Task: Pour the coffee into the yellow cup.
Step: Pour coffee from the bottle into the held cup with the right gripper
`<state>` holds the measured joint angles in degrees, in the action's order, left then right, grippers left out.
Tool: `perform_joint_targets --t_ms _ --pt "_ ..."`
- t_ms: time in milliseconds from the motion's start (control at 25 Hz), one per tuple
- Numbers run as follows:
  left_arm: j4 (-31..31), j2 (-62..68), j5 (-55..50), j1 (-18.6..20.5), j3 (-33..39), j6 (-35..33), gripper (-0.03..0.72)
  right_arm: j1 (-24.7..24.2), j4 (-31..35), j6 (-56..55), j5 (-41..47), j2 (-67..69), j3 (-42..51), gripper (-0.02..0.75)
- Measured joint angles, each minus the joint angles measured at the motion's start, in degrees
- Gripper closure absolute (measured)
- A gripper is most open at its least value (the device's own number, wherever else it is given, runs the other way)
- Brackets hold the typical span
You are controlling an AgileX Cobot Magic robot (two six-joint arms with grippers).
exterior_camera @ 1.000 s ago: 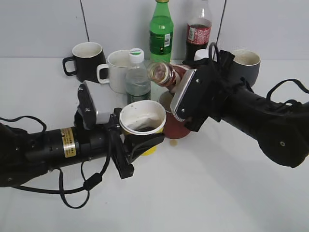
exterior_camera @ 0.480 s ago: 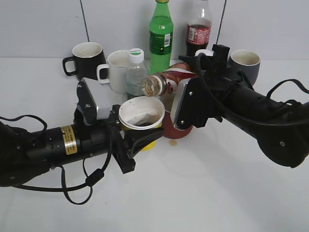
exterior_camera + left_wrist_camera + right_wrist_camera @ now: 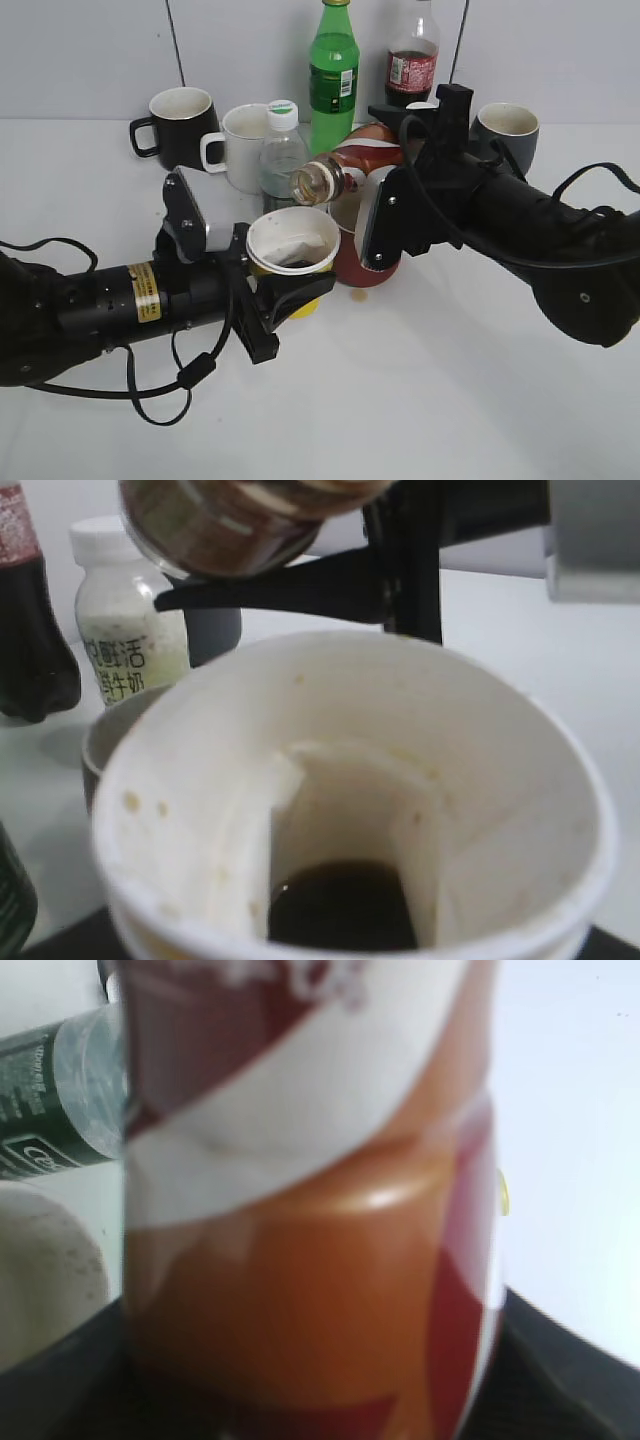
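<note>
From where I stand, the left gripper [image 3: 283, 290] has its jaws closed around the yellow cup [image 3: 293, 250], holding it up off the white table [image 3: 450, 400] and tilted a little toward the middle of the scene. A small pool of dark liquid [image 3: 342, 905] lies at the bottom of the cup's white inside, and brown specks dot the inner wall. The right gripper [image 3: 385, 190] has its jaws clamped on the coffee bottle [image 3: 355, 165], which lies nearly on its side with its open mouth pointing left, just above and behind the far rim of the cup. In the left wrist view the bottle's mouth hangs right over the cup's back edge; I cannot tell whether anything is running out of it. The right wrist view is filled by the bottle's brown body and red-brown label with its white swoosh. Directly under the tipped bottle a dark red cup [image 3: 362, 262] stands on the table, touching or just beside the yellow cup. Behind them stand a white mug [image 3: 240, 145], a black mug [image 3: 178, 122], a small clear bottle with a white cap [image 3: 284, 160], a green bottle [image 3: 333, 70], a cola bottle [image 3: 412, 62] and a grey mug [image 3: 508, 128].
</note>
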<state>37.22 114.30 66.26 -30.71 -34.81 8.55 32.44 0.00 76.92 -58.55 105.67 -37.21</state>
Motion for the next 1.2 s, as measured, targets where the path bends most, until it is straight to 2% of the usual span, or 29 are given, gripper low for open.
perform_joint_targets --t_ms 1200 --pt "2.8 0.0 -1.0 0.0 0.0 0.0 0.308 0.0 0.0 9.1 -1.7 0.0 0.0 0.234"
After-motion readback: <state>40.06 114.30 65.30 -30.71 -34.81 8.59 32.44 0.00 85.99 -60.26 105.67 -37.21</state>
